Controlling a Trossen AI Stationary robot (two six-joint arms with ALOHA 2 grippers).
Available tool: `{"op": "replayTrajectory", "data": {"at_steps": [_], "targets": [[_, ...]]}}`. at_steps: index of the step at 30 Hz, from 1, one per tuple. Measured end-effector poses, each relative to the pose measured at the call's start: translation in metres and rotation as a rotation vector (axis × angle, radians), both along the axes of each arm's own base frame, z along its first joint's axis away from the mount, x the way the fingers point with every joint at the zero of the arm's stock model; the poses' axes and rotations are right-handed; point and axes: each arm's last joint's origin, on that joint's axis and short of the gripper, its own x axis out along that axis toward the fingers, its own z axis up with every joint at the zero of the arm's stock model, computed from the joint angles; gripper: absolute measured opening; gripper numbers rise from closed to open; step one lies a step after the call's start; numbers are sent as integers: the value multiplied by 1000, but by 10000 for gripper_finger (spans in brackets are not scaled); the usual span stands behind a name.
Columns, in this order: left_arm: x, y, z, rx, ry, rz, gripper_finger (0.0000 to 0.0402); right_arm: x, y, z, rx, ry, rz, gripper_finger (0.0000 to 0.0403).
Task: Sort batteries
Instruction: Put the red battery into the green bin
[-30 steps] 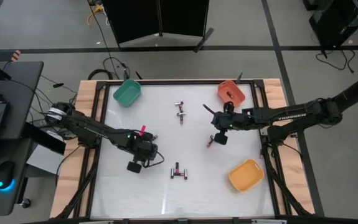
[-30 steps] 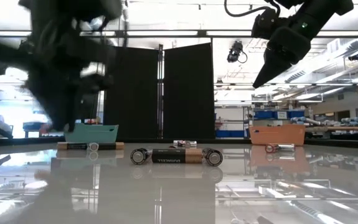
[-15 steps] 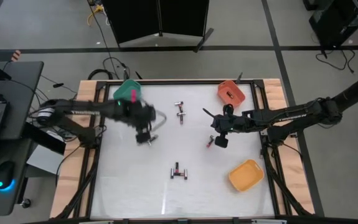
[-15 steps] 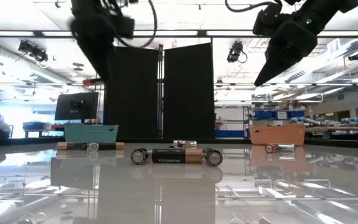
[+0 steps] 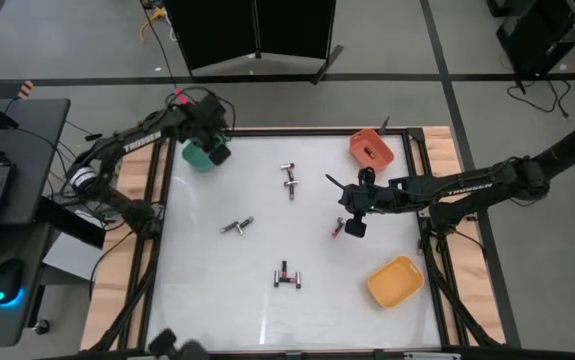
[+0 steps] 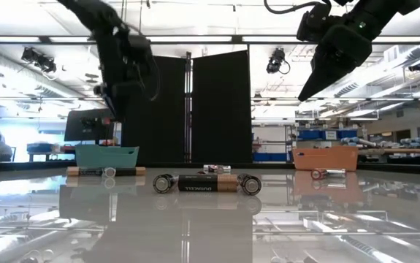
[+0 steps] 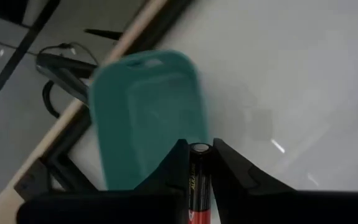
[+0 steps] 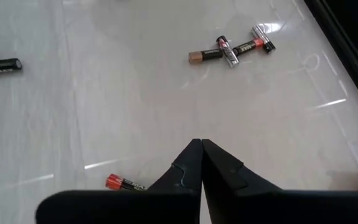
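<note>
My left gripper (image 5: 217,153) hangs over the teal bin (image 5: 198,156) at the table's far left corner, shut on a black battery with a red band (image 7: 198,165); the bin (image 7: 144,112) shows below it in the left wrist view. My right gripper (image 5: 352,226) is shut and holds nothing, raised right of centre (image 6: 319,77). A small red-tipped battery (image 5: 336,229) lies on the table beside it (image 8: 121,182). More batteries lie flat in groups: far centre (image 5: 289,180), centre left (image 5: 236,226), near centre (image 5: 287,275). My left gripper pinches the black and red battery between its two fingers (image 7: 177,163). The battery lies along the fingers, and its silvery end cap (image 7: 199,148) shows at their tips. It is lifted clear, above the teal bin.
A red-orange bin (image 5: 371,148) stands at the far right corner and a yellow bin (image 5: 395,281) at the near right. The low view shows batteries in a row across the table (image 6: 202,183), with the teal bin (image 6: 107,155) and the orange bin (image 6: 325,157) behind them.
My left gripper has swung up from the table's near centre left toward the far left corner, and now hangs over the teal bin. The pair of batteries at centre left, covered by the arm before, now shows.
</note>
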Motion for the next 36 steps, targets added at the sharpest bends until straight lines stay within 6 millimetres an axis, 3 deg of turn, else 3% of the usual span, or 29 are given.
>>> {"op": "replayTrajectory", "data": {"at_steps": [5, 12, 29, 36], "targets": [[6, 28, -31, -24, 23, 38, 45, 1, 0, 1, -1, -9, 0, 9], [5, 49, -65, -77, 97, 92, 45, 1, 0, 0, -2, -8, -2, 17], [7, 68, -93, -67, 101, 116, 45, 1, 0, 0, -2, -8, -3, 10], [4, 64, -102, -84, 110, 117, 45, 1, 0, 0, -2, -7, -2, 20]]}}
